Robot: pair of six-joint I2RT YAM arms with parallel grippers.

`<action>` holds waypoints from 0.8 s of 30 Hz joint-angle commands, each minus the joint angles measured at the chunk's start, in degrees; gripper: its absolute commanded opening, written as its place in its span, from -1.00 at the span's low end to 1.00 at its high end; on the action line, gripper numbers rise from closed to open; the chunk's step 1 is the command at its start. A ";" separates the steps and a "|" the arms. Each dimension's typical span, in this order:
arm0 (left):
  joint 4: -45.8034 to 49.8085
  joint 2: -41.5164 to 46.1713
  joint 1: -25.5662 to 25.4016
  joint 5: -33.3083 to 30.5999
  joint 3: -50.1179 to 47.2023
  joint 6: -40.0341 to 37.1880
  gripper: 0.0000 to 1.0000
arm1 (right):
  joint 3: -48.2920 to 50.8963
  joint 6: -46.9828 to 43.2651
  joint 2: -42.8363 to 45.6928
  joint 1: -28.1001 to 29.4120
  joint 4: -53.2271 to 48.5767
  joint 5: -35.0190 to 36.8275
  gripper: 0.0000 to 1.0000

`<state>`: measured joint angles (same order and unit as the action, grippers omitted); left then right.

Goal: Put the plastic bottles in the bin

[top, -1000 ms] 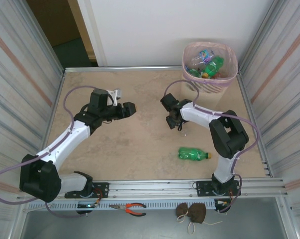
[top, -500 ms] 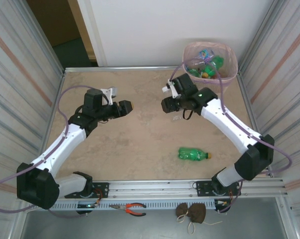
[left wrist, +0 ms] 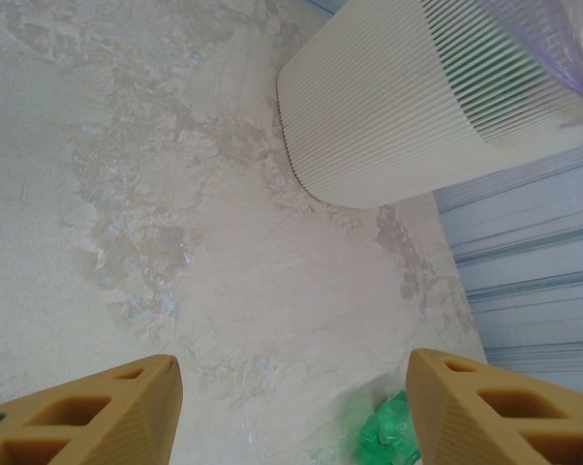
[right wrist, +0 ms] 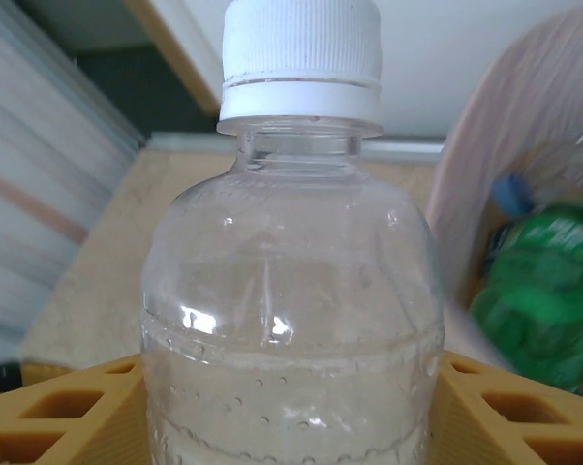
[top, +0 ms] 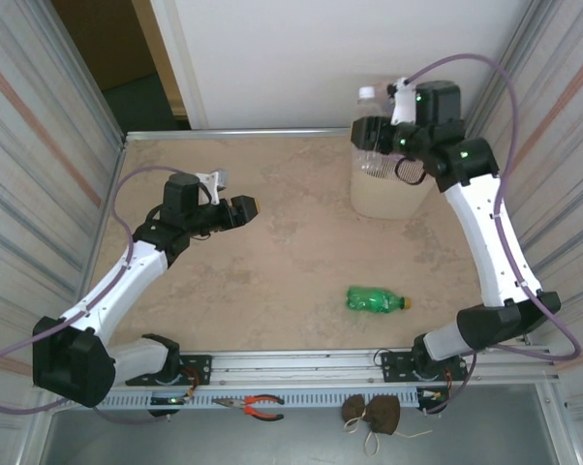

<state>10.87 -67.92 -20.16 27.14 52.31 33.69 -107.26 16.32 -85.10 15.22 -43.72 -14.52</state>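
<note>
Pinching a clear bottle (right wrist: 291,291) from both sides, the right fingers (right wrist: 509,412) are being pressed against its lower body, with the white cap (right wrist: 300,63) pointing up. The bottle is being held upright in the air above the left edge of the bin (top: 383,199), which is standing at the far right corner of the worktop (top: 272,262). Its pink liner (right wrist: 505,145) is being shown just right of the bottle, with other bottles (right wrist: 548,281) lying inside. The left fingers (left wrist: 88,417) are being held spread apart with nothing between them, above bare worktop and aimed toward the bin. A green bottle (top: 376,300) is lying on its side near the front of the worktop, well apart from both sets of fingers.
</note>
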 commanded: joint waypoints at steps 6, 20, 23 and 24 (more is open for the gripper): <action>-0.55 0.59 1.06 0.54 -0.26 -0.67 0.25 | -14.05 -0.28 -8.92 -8.56 -3.79 4.54 0.23; -1.53 -0.54 2.33 1.99 -0.77 -0.54 0.25 | -23.77 -13.28 -21.05 -16.94 -15.06 20.77 0.24; -1.69 -0.72 2.62 2.24 -1.01 -0.47 0.25 | -23.61 -14.94 -22.79 -17.42 -16.57 22.66 0.24; -1.65 -0.77 2.67 2.24 -0.99 -0.47 0.25 | -23.57 -15.37 -23.38 -17.60 -17.10 23.57 0.24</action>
<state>10.46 -68.49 -18.04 28.29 51.77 33.71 -129.12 4.73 -107.02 -1.98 -58.04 5.13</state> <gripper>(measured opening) 0.626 0.620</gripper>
